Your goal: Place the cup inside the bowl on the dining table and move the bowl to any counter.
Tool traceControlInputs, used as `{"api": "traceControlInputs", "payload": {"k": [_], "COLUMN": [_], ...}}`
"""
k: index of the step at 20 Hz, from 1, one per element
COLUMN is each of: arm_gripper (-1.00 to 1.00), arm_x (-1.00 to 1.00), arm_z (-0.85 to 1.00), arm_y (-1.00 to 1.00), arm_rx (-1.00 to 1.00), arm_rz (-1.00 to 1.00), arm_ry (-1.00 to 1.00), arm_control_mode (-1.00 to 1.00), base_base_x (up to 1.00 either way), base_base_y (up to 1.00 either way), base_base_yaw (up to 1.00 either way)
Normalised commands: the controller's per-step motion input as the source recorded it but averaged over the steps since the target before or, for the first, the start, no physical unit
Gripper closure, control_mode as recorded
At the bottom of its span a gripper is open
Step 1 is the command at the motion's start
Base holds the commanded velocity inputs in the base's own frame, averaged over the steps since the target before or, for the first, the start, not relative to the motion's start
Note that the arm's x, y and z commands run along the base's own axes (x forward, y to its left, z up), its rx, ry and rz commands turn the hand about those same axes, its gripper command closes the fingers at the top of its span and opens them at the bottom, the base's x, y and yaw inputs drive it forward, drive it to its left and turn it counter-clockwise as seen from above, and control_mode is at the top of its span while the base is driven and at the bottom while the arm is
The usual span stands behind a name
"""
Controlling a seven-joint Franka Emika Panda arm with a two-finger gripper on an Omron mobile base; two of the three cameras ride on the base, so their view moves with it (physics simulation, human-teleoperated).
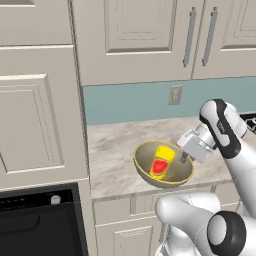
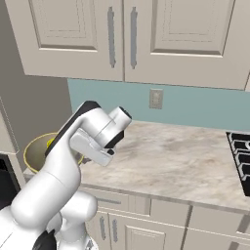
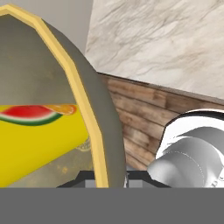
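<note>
In the left base view we saw a tall cream cabinet panel [image 1: 35, 115] at far left with a dark appliance [image 1: 40, 225] below it, closing off that side. Just right of it the tabletop [image 1: 115, 145] began, beige marble, its front edge running above cream drawers. The bowl [image 1: 162, 162] was over the tabletop close to that front edge, tilted toward the camera; we could not tell if it touched the surface. The cup [image 1: 161, 161] lay inside it, yellow with the red patch facing us. The hand [image 1: 184, 159] was at the bowl's right rim, jaws nearly closed and pinching the rim, one finger inside and one outside as the hand view showed at the yellow rim edge [image 3: 94, 144]. Behind the bowl we saw open marble back to the teal wall [image 1: 125, 102] and its outlet [image 1: 175, 95]. In the right base view the bowl [image 2: 36, 151] sat at the tabletop's left end, partly behind the arm, and a wide bare stretch of tabletop [image 2: 171, 161] ran right to a dark stove grate [image 2: 240, 156] at the edge. Upper cabinets [image 2: 127, 34] hung above.
</note>
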Motion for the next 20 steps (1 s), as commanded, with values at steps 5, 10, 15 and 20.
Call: {"api": "traceControlInputs", "payload": {"k": [5,10,15,20], "arm_gripper": [1.0,1.0,1.0,1.0], "arm_x": [0.0,0.08,0.12,0.21], "arm_z": [0.0,0.0,0.0,0.0], "arm_y": [-0.05,-0.19,-0.19,-0.11], "arm_rx": [0.0,0.0,0.0,-0.04], "arm_rz": [-0.09,-0.17,-0.21,-0.2], "arm_ry": [0.0,0.01,0.06,0.09], "arm_control_mode": [-1.0,-1.0,-1.0,-1.0], "base_base_x": [0.0,0.0,0.0,0.0], "base_base_y": [0.0,0.0,0.0,0.0], "base_base_yaw": [0.0,0.0,0.0,0.0]}}
